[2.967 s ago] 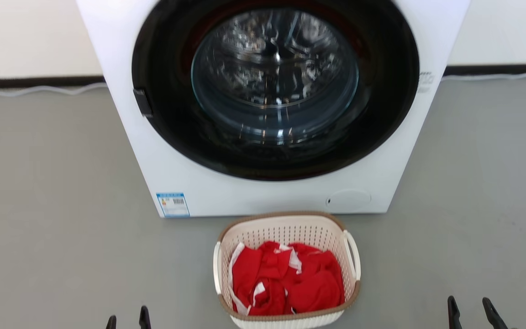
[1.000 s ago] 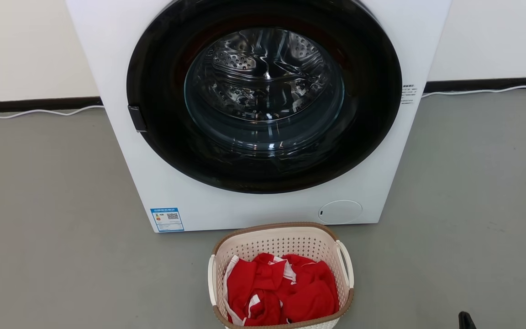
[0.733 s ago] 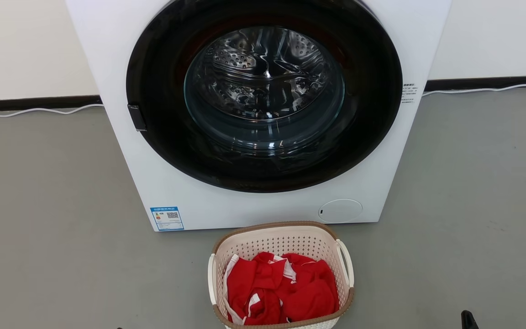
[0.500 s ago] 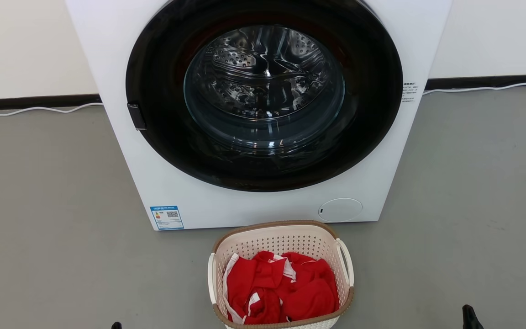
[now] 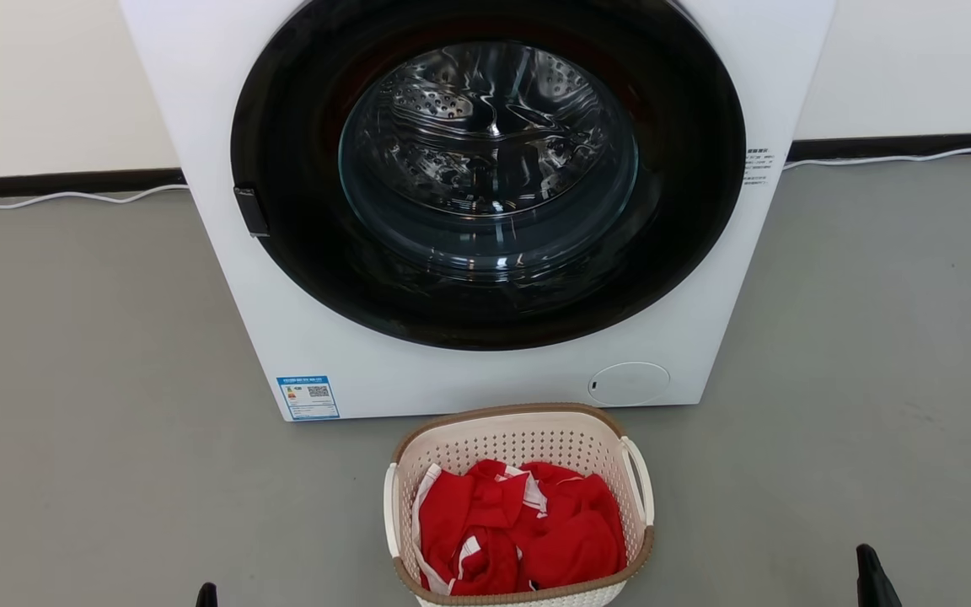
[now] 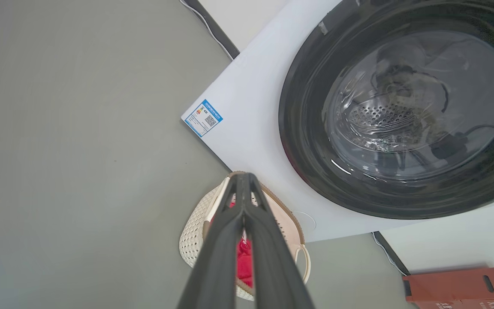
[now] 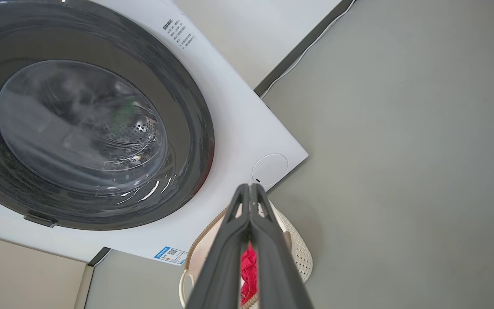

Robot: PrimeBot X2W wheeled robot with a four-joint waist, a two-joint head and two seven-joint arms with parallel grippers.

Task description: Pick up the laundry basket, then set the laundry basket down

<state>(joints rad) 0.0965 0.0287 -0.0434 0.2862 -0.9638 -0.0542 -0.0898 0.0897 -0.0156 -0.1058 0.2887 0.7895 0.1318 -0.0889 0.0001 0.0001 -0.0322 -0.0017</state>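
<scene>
The laundry basket [image 5: 519, 440] sits at 6 o'clock from the washing machine [image 5: 216, 101]. The left gripper [image 6: 243, 177] and right gripper [image 7: 250, 187] are squeezed closed, holding nothing.

Washer [image 5: 469, 384] label [image 5: 308, 397] (QR code): txt illegible.

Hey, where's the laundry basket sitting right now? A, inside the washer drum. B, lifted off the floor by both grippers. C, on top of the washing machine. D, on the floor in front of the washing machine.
D: the laundry basket stands on the grey floor right in front of the washing machine, and the left gripper and right gripper are shut on nothing.
</scene>
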